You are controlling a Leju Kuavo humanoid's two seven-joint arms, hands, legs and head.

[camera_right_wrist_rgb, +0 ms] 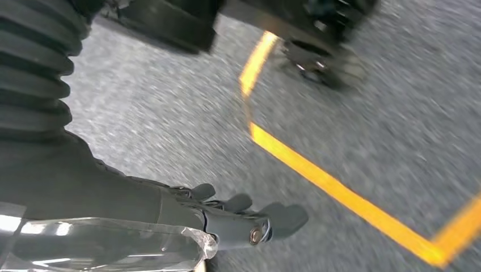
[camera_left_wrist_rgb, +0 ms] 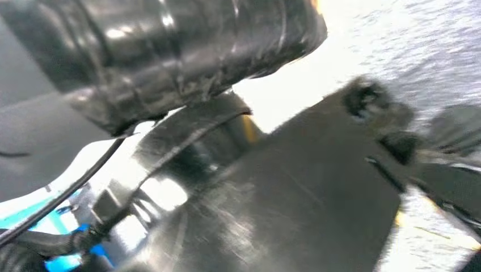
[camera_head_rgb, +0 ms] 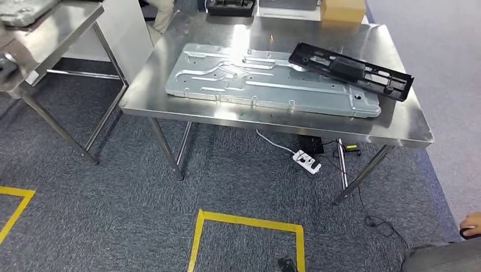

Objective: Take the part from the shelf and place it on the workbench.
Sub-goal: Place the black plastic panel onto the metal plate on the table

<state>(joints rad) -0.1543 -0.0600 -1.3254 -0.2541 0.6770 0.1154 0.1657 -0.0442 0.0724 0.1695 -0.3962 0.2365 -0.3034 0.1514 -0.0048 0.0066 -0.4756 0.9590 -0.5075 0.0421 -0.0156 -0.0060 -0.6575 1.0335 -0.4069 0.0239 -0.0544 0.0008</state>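
Right hand: hangs low over the grey carpet, beside a yellow floor line. Its fingers are stretched out and a little apart, and nothing is in them.
Left hand: cannot tell its state. The left wrist picture is blurred and crowded with dark shiny shapes, and no fingers can be made out with any certainty.
Workbench: a steel table standing straight ahead, taken here as the reference point.
Black part: a long black plastic frame, lying flat at the right end of the workbench. It rests partly on top of the metal plate and sits at a slant to it.
Metal plate: a large pressed sheet lying flat across the middle of the workbench.
Shelf: the steel stand to the left of the workbench, probably the shelf named in the task. Pale metal pieces lie on its top.
Progress: judged from the layout, the black part is already down on the workbench and no hand is on it. If it is the part meant, the placing looks done.
Hidden or cut off: the far edge of the workbench carries a dark tray and a cardboard box, both cropped. A person's hand shows low to the right of the workbench, also cropped.
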